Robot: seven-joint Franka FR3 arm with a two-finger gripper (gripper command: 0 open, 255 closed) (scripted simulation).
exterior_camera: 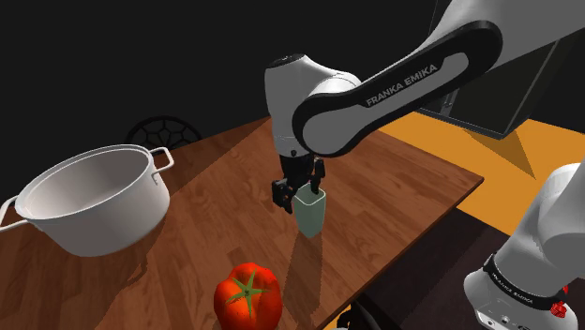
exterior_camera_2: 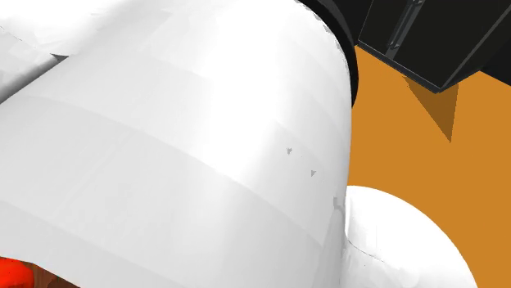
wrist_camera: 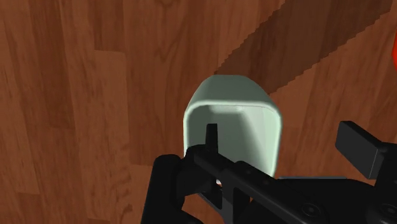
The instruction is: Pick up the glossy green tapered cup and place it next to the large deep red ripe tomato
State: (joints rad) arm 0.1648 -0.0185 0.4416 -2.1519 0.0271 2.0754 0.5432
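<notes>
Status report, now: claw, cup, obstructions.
Claw open, down over the pale green cup, not clasping. Cup upright on the table, apart from the tomato. White pot off to the side, not between them.

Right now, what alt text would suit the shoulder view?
The open black gripper of a white robot arm sits at the rim of a pale green cup on a wooden table. A red tomato lies nearer the camera, a white pot at left.

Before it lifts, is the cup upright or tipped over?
Upright: the cup has its base down toward the table and its open mouth facing up; the wrist view looks into it.
</notes>
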